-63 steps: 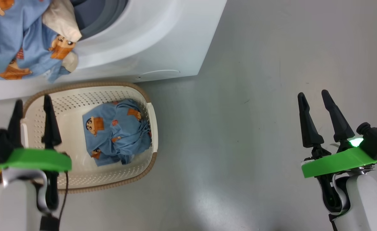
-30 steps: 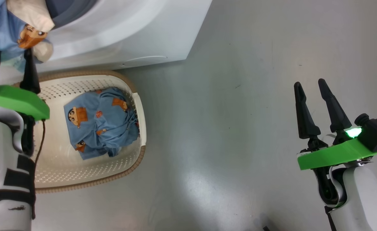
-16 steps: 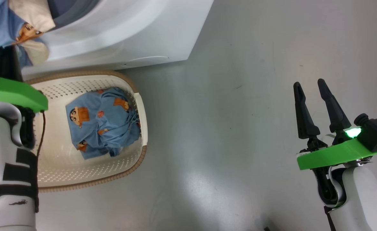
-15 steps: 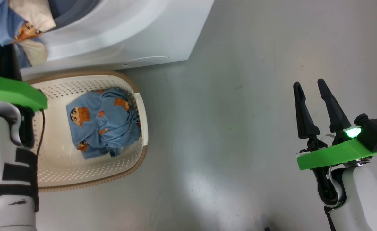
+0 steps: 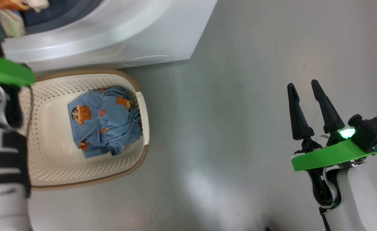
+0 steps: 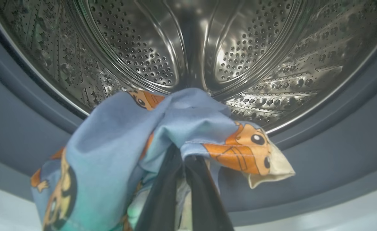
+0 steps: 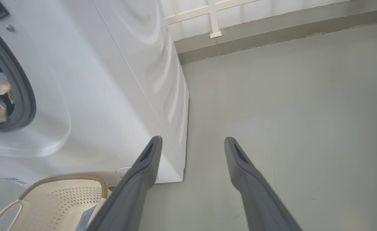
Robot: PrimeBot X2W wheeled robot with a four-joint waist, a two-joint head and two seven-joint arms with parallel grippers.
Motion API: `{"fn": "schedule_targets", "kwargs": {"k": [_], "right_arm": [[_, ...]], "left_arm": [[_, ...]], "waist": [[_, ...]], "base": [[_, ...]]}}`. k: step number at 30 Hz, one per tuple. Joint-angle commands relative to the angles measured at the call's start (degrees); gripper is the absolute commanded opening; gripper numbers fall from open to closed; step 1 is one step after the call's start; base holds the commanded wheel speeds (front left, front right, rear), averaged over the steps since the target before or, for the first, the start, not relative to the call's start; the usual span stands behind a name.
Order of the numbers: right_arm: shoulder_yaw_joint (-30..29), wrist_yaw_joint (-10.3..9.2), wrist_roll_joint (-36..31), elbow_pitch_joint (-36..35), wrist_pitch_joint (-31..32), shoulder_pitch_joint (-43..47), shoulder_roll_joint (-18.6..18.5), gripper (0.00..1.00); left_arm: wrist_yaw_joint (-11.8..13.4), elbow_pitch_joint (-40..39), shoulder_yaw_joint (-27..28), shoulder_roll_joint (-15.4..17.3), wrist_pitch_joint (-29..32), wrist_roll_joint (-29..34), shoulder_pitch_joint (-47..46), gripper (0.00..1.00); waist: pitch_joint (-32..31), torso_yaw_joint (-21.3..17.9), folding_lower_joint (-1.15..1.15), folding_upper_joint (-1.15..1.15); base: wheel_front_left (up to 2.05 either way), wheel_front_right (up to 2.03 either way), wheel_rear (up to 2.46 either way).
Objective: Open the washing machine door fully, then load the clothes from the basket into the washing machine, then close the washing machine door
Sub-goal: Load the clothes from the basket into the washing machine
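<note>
My left gripper (image 6: 179,154) is shut on a light blue garment (image 6: 111,141) printed with orange figures, held at the mouth of the washing machine (image 5: 127,32) just before the steel drum (image 6: 188,48) and grey-blue seal (image 6: 336,144). More of the clothes (image 5: 105,122) lie crumpled in the cream basket (image 5: 143,154), which stands on the floor against the machine's front. My right gripper (image 5: 303,84) hangs open and empty over bare floor to the right, well away from the basket. The washing machine door is out of view.
My pale left forearm (image 5: 2,144) crosses the basket's left side. The right wrist view shows the machine's white side panel (image 7: 137,80), a low wall base with a white post (image 7: 214,29), and grey floor (image 7: 287,112) to the right.
My left gripper went from open to shut on the garment hanging over the machine's front, then carried it up to the drum opening. The right arm has barely shifted.
</note>
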Motion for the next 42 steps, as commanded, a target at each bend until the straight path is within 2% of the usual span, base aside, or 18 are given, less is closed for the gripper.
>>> {"fn": "schedule_targets", "kwargs": {"k": [1,11,18,26,27,30,36,42], "right_arm": [[1.37,0.17,0.36,-1.27,-0.68,0.13,0.20,1.00],[2.74,0.17,1.26,-0.86,-0.68,-0.35,1.49,1.00],[2.98,0.17,1.64,-1.02,-0.68,-0.97,2.05,1.00],[3.06,0.17,1.81,-1.05,-0.68,-0.96,2.52,1.00],[2.98,0.17,1.81,-1.08,-0.68,-0.95,2.56,1.00],[2.67,0.17,1.77,-1.09,-0.68,-0.93,2.64,1.00],[2.16,0.17,1.34,-0.95,-0.68,-1.24,2.72,1.00],[1.84,0.17,0.96,-0.89,-0.68,-0.73,2.29,1.00]], "left_arm": [[-0.13,-0.05,0.77,3.27,-0.35,-1.02,-2.52,0.00],[-0.14,15.74,-5.58,9.72,-0.35,-4.06,-18.43,0.00],[-0.14,13.16,-7.95,12.72,-0.35,-4.15,-23.45,0.00],[-0.14,28.12,-12.09,14.83,-0.33,-3.41,-25.50,0.00],[-0.14,29.48,-12.50,15.11,-0.33,-3.05,-26.14,0.07],[-0.14,32.42,-12.92,14.92,-0.33,-3.39,-27.80,1.00],[-0.14,33.26,-14.67,13.32,-0.34,-5.59,-27.56,1.00],[-0.14,28.85,-13.97,12.06,-0.34,-8.57,-23.61,1.00]], "waist": [[0.17,-0.45,0.00,0.00],[1.19,-4.33,0.00,0.00],[2.26,-6.32,0.00,0.00],[2.71,-7.27,0.00,0.00],[2.80,-7.21,0.00,0.00],[2.92,-6.89,0.00,0.00],[2.22,-5.46,0.00,0.00],[0.89,-4.12,0.00,0.00]], "base": [[0.00,0.00,0.00],[0.00,0.00,0.00],[0.00,0.00,0.00],[0.00,0.00,0.00],[0.00,0.00,0.00],[0.00,0.00,0.00],[0.00,0.00,0.00],[0.00,0.00,0.00]]}}
